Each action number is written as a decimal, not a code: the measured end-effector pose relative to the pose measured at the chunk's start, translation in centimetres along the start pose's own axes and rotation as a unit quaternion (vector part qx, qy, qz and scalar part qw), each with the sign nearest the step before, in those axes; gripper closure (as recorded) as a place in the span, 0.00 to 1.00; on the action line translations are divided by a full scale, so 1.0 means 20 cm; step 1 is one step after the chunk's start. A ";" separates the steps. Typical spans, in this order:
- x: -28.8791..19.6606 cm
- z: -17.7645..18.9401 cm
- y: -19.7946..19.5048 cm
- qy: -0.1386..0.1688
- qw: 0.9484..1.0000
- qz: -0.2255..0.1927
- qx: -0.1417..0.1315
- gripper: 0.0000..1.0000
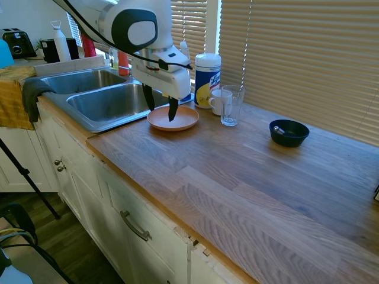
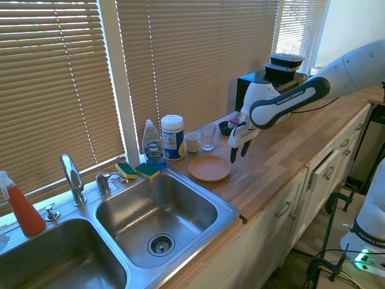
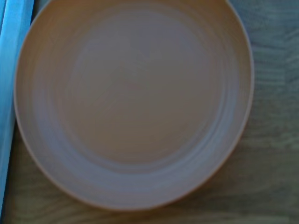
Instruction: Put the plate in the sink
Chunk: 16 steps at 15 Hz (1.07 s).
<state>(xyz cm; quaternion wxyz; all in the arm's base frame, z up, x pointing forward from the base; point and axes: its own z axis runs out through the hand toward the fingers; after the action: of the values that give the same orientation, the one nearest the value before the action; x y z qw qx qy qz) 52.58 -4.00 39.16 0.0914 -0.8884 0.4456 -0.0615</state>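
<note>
So the plate (image 1: 173, 118) sits flat on the wooden counter (image 1: 249, 171), right by the counter's sink-side edge, just beside the rim of the sink (image 1: 95, 100). It's empty and nothing is touching it as far as I can see. In the wrist view the plate (image 3: 133, 102) fills almost the whole shot, a bit blurry, with a strip of the steel sink rim along one side and wood grain on the other.

The gripper (image 1: 160, 106) hangs beside the plate with its two dark fingers pointing down and clearly spread apart, nothing between them. From the other side the gripper (image 2: 237, 152) looks well above the plate's height, to the right of it, not in contact.

Behind the plate, along the window edge of the counter: a dish soap bottle (image 2: 153, 144), a tub of wipes (image 2: 172, 137), a white mug (image 2: 192, 142) and a clear glass (image 2: 208, 137) just beside each other. Two sponges (image 2: 137, 170) sit at the sink's back corner. A small dark bowl (image 1: 289, 132) is further along the counter, well apart from the plate.

Sink is a double basin with the faucet (image 2: 72, 177) at the back, and the basin nearest the plate looks bare apart from its drain.
</note>
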 end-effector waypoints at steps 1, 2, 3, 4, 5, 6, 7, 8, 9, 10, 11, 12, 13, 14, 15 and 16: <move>0.07 0.02 -0.02 -0.003 1.000 -0.003 0.006 0.00; 0.13 0.06 -0.04 -0.007 1.000 -0.005 0.011 0.00; 0.19 0.09 -0.06 -0.010 1.000 -0.008 0.016 0.00; 0.25 0.13 -0.08 -0.014 1.000 -0.012 0.020 0.00; 0.29 0.16 -0.10 -0.017 0.999 -0.014 0.025 0.00; 0.34 0.20 -0.12 -0.019 0.999 -0.015 0.029 0.00; 0.38 0.23 -0.13 -0.020 0.999 -0.015 0.032 0.00; 0.42 0.25 -0.14 -0.021 0.999 -0.017 0.035 0.00; 0.45 0.28 -0.16 -0.023 0.999 -0.019 0.037 0.00; 0.46 0.31 -0.17 -0.026 0.999 -0.024 0.040 0.00; 0.47 0.33 -0.19 -0.031 0.998 -0.029 0.041 0.00; 0.48 0.36 -0.20 -0.038 0.998 -0.035 0.040 0.00; 0.48 0.38 -0.21 -0.045 0.997 -0.042 0.040 0.00; 0.48 0.40 -0.22 -0.053 0.997 -0.048 0.039 0.00; 0.48 0.41 -0.23 -0.061 0.996 -0.054 0.038 0.00; 0.48 0.42 -0.24 -0.068 0.995 -0.059 0.037 0.00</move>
<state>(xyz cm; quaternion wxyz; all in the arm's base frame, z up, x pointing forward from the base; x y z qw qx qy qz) 63.75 -8.04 32.36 0.1501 -0.9112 0.3830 -0.0229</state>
